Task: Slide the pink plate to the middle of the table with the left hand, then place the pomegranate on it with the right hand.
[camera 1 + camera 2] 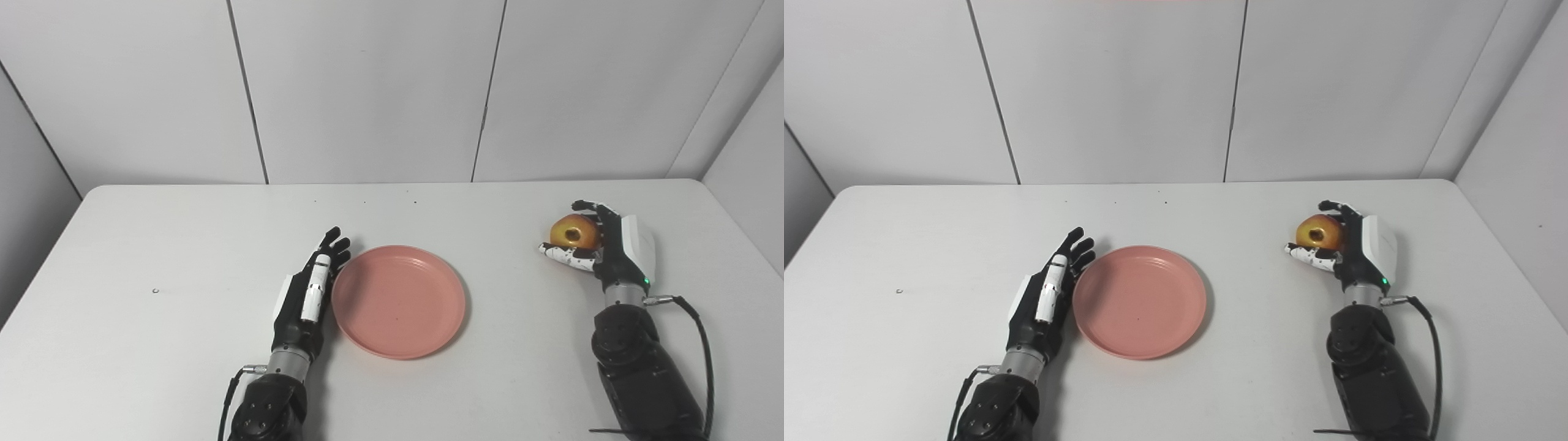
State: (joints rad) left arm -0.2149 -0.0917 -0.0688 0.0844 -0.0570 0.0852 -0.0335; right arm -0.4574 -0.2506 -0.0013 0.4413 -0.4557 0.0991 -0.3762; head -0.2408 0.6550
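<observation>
The pink plate (398,300) lies flat near the middle of the white table (153,245), with nothing on it. My left hand (309,288) rests edge-on against the plate's left rim, fingers straight and apart, holding nothing. At the right of the table my right hand (603,245) is shut on the yellow-red pomegranate (574,231), its fingers curled over the top and thumb underneath. The fruit's crown end faces the camera. It is held well to the right of the plate, apparently a little above the tabletop.
A small dark speck (155,291) lies on the table at the left. Grey wall panels close off the back and both sides. A black cable (698,324) loops from my right wrist.
</observation>
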